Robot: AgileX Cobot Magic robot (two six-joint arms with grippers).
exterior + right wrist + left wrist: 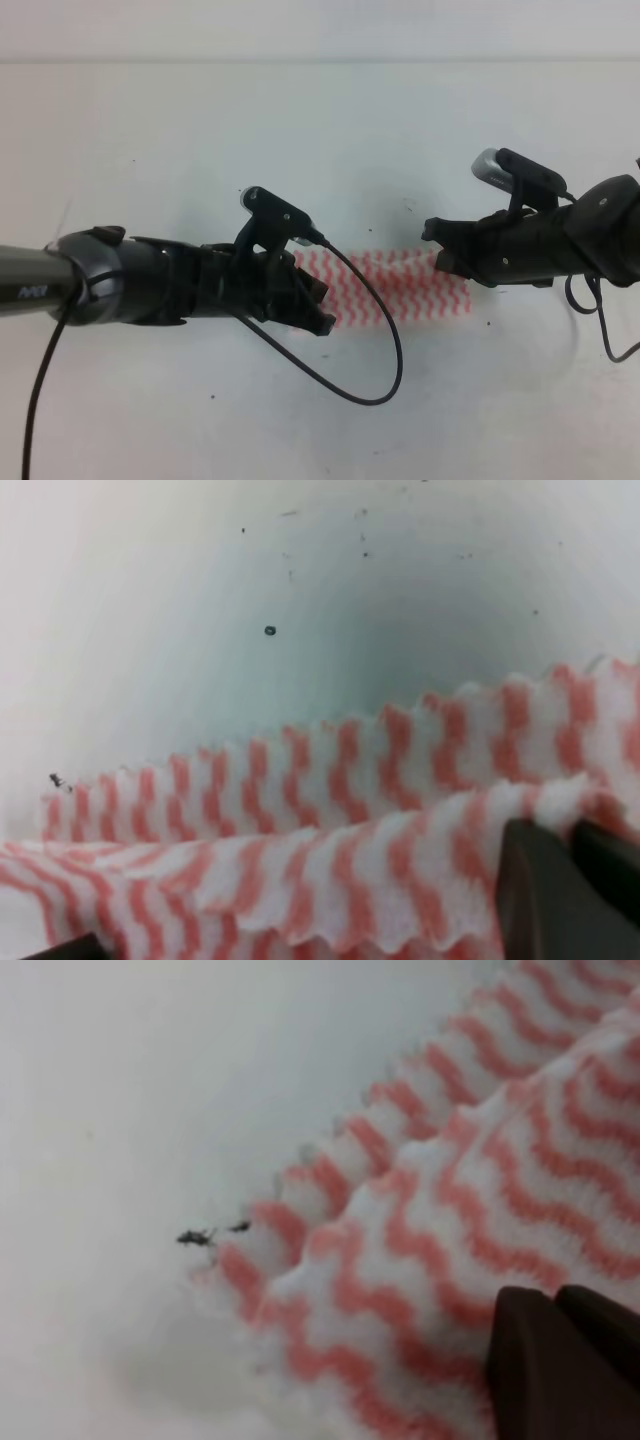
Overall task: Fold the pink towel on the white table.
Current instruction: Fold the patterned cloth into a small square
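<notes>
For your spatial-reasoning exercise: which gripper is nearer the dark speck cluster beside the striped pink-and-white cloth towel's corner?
Left. The left gripper rests on the towel near the specks; the right gripper is at the opposite end.

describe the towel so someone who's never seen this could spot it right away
On the white table, look in the gap between the left gripper and the right gripper. The pink towel lies there as a folded strip, the only coloured thing, white with pink-red zigzag stripes.

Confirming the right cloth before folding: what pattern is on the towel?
White towel with pink-red wavy zigzag stripes; clearest in the left wrist view.
</notes>
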